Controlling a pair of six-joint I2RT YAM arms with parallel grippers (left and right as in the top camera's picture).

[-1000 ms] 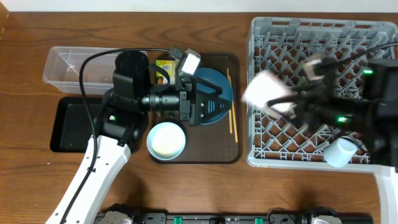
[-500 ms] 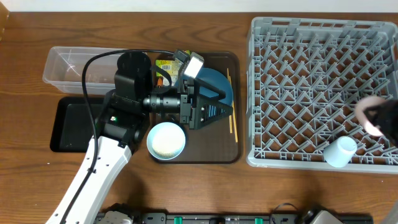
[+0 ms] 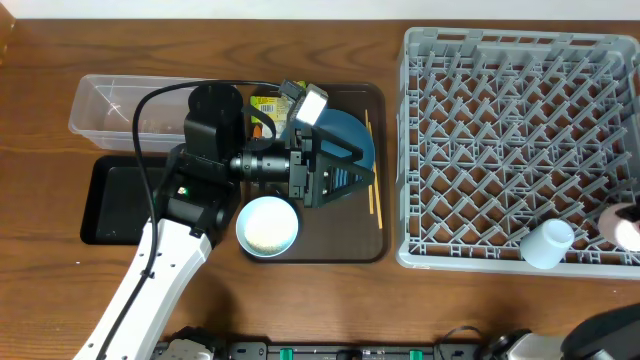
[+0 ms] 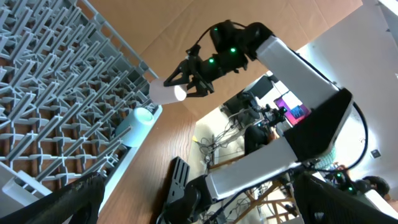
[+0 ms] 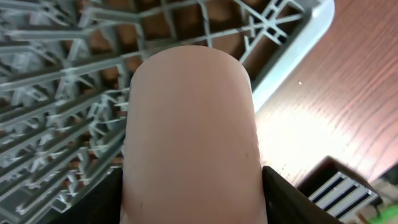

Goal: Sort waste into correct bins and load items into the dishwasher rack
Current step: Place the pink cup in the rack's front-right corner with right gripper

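My right gripper point(image 5: 193, 208) is shut on the pink cup point(image 5: 193, 137), which fills the right wrist view, with a dark finger point(image 5: 93, 199) on either side. The cup hangs above the near right corner of the grey dishwasher rack point(image 3: 500, 130), and only part of the pink cup point(image 3: 628, 228) shows at the overhead frame's right edge. The light blue cup point(image 3: 547, 243) stands in the rack close by. My left gripper point(image 3: 350, 168) is open and empty above the dark blue bowl point(image 3: 345, 135). The white bowl point(image 3: 267, 225) holds rice. Chopsticks point(image 3: 372, 175) lie beside the blue bowl.
The bowls sit on a dark brown serving tray point(image 3: 345, 245). A clear tub point(image 3: 110, 105) and a black tray point(image 3: 115, 200) lie left of it. A yellow-green wrapper point(image 3: 265, 102) lies at the tray's far edge. Bare wooden table point(image 5: 348, 93) lies past the rack's corner.
The right arm has carried the pink cup from over the left edge of the rack to its near right corner, almost out of the overhead view. The left arm has barely moved.
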